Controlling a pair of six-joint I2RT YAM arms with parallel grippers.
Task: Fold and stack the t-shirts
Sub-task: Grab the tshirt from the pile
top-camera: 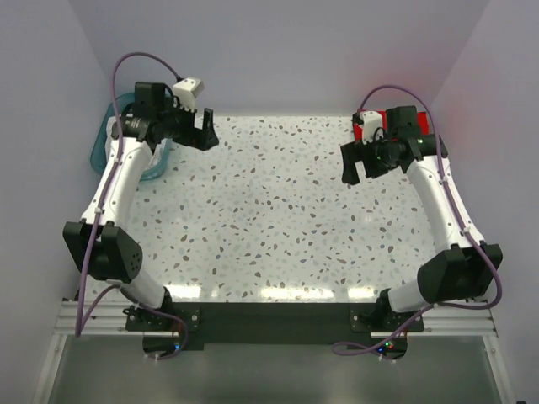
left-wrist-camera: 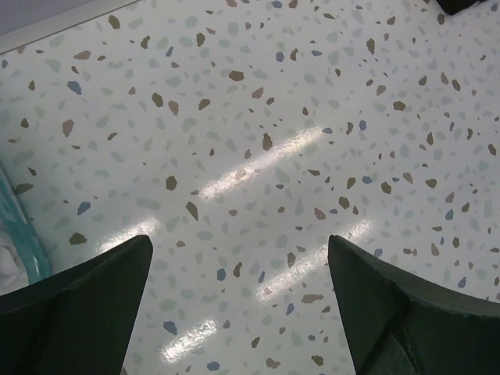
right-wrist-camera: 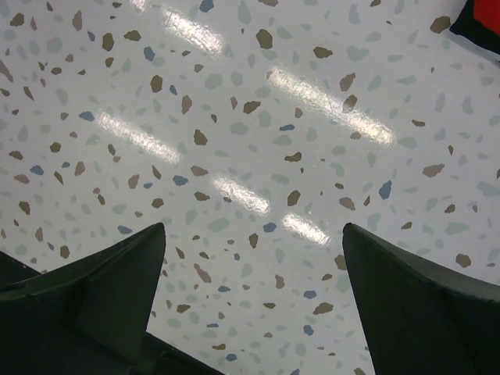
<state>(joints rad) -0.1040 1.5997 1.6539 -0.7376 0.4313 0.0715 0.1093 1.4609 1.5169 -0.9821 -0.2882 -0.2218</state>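
Your left gripper [left-wrist-camera: 240, 241], fingers wide apart above speckled table [left-wrist-camera: 258, 101], teal tub rim [left-wrist-camera: 21, 228] and white cloth [left-wrist-camera: 8, 259] far left.

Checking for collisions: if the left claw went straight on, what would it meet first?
Probably the bare table; nothing shows within the open left claw. The tub lies off to one side.

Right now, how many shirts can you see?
2: a red one at the far right corner, and white cloth, likely a shirt, in the tub at far left. Others may be hidden.
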